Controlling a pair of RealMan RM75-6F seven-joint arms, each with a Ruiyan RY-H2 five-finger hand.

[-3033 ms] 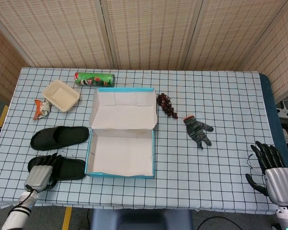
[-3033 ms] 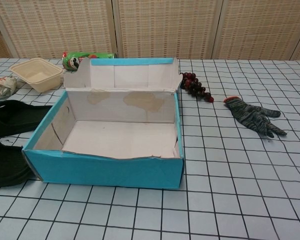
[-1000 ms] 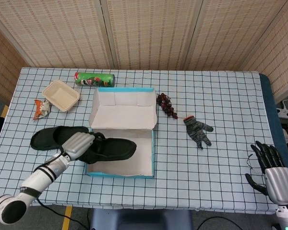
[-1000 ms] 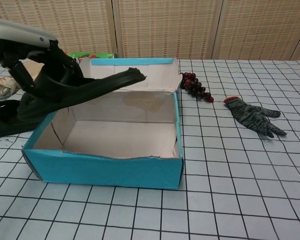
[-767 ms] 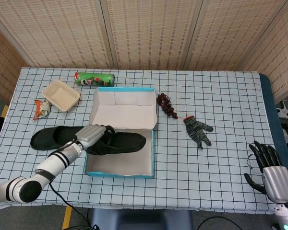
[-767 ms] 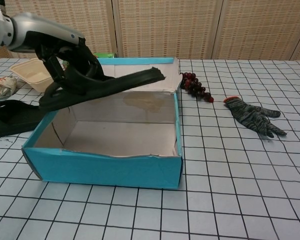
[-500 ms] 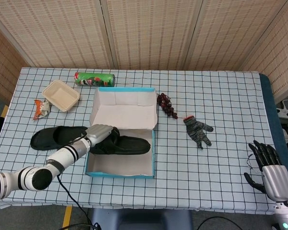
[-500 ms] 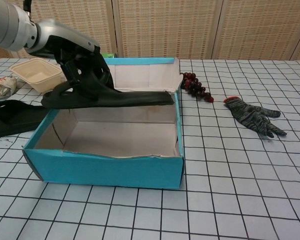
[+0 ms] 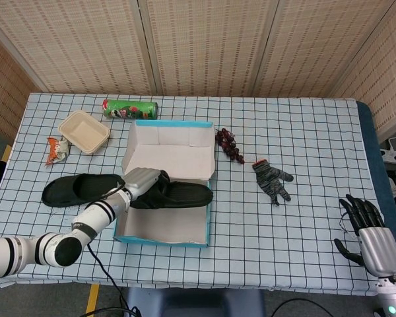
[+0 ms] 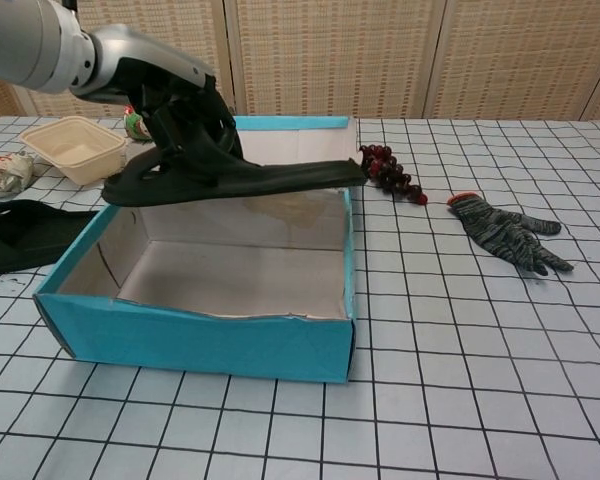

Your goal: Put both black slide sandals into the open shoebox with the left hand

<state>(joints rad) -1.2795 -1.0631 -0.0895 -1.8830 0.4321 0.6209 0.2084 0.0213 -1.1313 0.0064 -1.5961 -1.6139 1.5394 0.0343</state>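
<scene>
Now carried sandal: the left robot hand [image 9: 142, 181] is gripping one black slide sandal [image 10: 250, 178] by its strap end, holding it nearly level above the open shoebox [image 10: 195, 335], toe pointing toward 3 o'clock and hanging over the box's right wall.
Change: a second ago the sandal was tilting toe-up at the box's 9 o'clock edge; since then it has been swinging across and flattening out, and the box itself has been nudged slightly askew.
Meaning: judging by this, the first placement is nearly ready for lowering, though the toe is overhanging the wall and would probably need drawing back toward 9 o'clock to drop inside.
Second sandal: the other black slide [image 9: 69, 189] is lying flat on the table [image 9: 303, 132] at 9 o'clock of the box, apart from it, not yet handled.
Right robot hand: the right robot hand [image 9: 371, 236] is resting idle at the table's 4 o'clock corner, fingers spread, holding nothing.
Materials: the sandal is looking like matte moulded foam or rubber, a long flat sole with a broad arched strap; the box is thin card, turquoise outside, pale and scuffed inside, with its lid flap standing up at 12 o'clock.
Surroundings: a checked cloth is covering the table.
</scene>
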